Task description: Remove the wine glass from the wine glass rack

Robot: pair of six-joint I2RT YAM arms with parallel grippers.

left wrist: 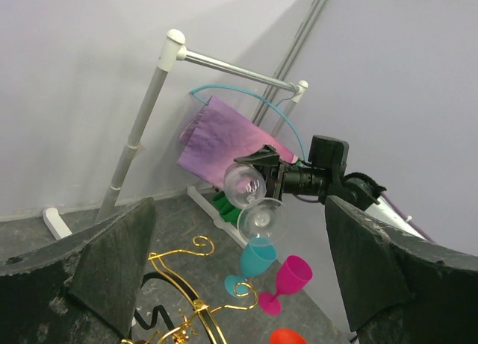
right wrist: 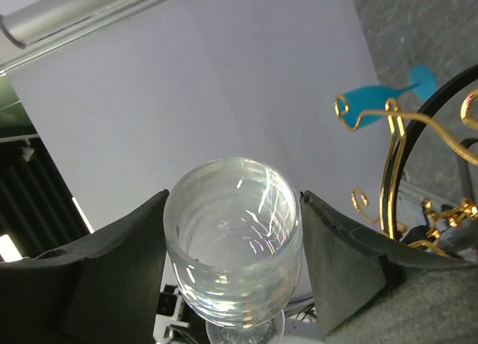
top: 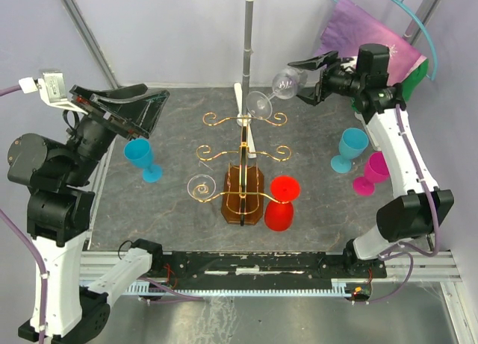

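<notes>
The right pincer grips the wine glass by its bowl, tilted seemingly to clear the wine glass rack; the left pincer gapes empty.

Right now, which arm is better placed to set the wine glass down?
Right: its hand grips the wine glass near the rack; the left hand is open, empty, far aside.

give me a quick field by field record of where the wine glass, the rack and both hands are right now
wine glass: clear, tilted, off the rack, foot end toward it
wine glass rack: gold wire, upright mid table, red glass by its front right arm
right hand: closed on the wine glass's bowl, raised at the rear right
left hand: open, empty, raised near the left blue glass
other glasses: right blue glass and pink glass stand at the right
</notes>
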